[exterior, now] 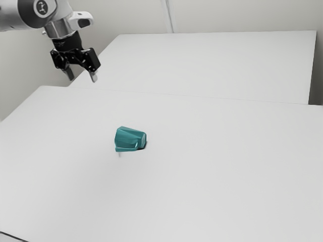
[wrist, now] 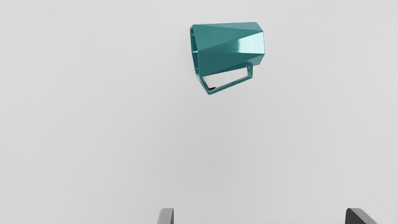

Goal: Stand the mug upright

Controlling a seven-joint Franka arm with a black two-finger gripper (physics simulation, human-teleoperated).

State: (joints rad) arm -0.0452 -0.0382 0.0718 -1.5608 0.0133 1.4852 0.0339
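Lying sideways on worktop (exterior: 202, 176), mug (wrist: 230, 49) looks stiff, slick, likely brittle; best hold: across body, clear of handle (wrist: 231, 84). Fingers (wrist: 167, 216) apart, empty.

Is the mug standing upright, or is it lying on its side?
Lying on its side: the wrist view shows the mug with its wall along the table and its mouth facing sideways.

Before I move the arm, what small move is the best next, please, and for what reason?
I would probably move the gripper across toward the mug, fingers left apart, before going down. The mug lies on its side on the table, and the open gripper is raised, off toward the exterior view's left of it.
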